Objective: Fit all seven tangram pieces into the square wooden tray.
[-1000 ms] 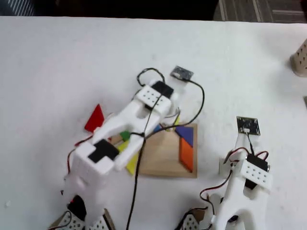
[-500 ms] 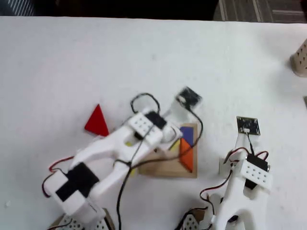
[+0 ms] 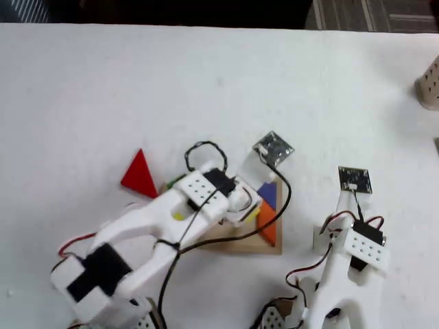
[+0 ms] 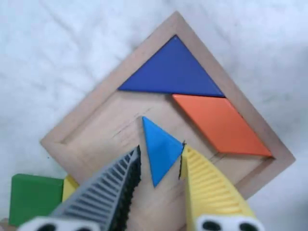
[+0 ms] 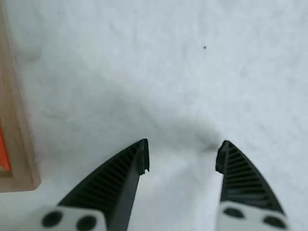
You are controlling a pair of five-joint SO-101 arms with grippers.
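The square wooden tray (image 4: 96,94) holds a dark blue large triangle (image 4: 173,72) and an orange parallelogram (image 4: 221,125) along one side. My left gripper (image 4: 160,151) is open around a small light blue triangle (image 4: 161,144) on the tray's bare floor, its grey and yellow fingers on either side of it. In the high view the left arm (image 3: 199,195) lies across the tray (image 3: 236,240). A red triangle (image 3: 139,175) rests on the table left of the tray. A green piece (image 4: 31,197) and a yellow piece (image 4: 71,183) lie just outside the tray. My right gripper (image 5: 183,147) is open above bare table.
The right arm (image 3: 357,250) stands to the right of the tray, whose corner (image 5: 17,120) it sees. A pale perforated object (image 3: 429,86) sits at the table's far right edge. White tabletop stretches behind the tray.
The left arm has swung toward the tray's right half and come down over it, uncovering a corner of the red triangle. The right arm has not moved.
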